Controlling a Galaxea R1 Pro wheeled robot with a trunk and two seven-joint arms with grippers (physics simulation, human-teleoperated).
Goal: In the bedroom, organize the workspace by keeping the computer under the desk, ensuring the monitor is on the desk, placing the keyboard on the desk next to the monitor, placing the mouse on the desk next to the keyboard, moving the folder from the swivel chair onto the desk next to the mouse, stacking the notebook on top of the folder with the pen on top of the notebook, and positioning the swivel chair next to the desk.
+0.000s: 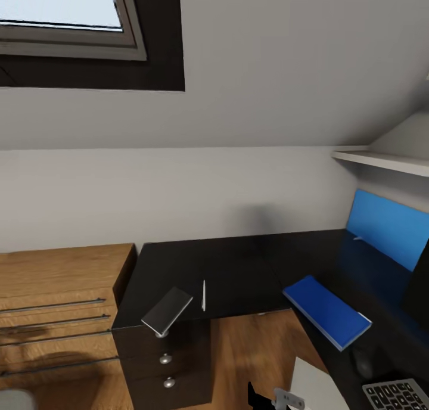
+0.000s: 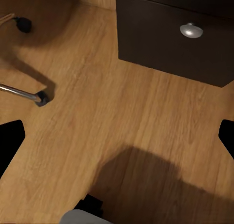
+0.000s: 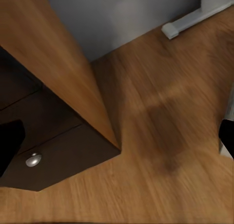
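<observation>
The black L-shaped desk (image 1: pixel 238 267) wraps the corner, its drawer unit at seven o'clock beside a wooden dresser (image 1: pixel 53 303). A flat blue folder (image 1: pixel 326 311) lies on the desk's right wing at four o'clock, close to the edge, probably just set down. In front of it sits the dark-keyed keyboard (image 1: pixel 396 395) at five o'clock, and between them a dim black mouse (image 1: pixel 361 362) (hard to make out). A grey notebook (image 1: pixel 167 310) tips over the front edge at seven o'clock, just beside a thin white pen (image 1: pixel 204 295). Both wrist cameras look down at the wooden floor (image 2: pixel 97 126); dark fingertips spread at each frame's sides suggest both grippers gape wide, holding nothing.
</observation>
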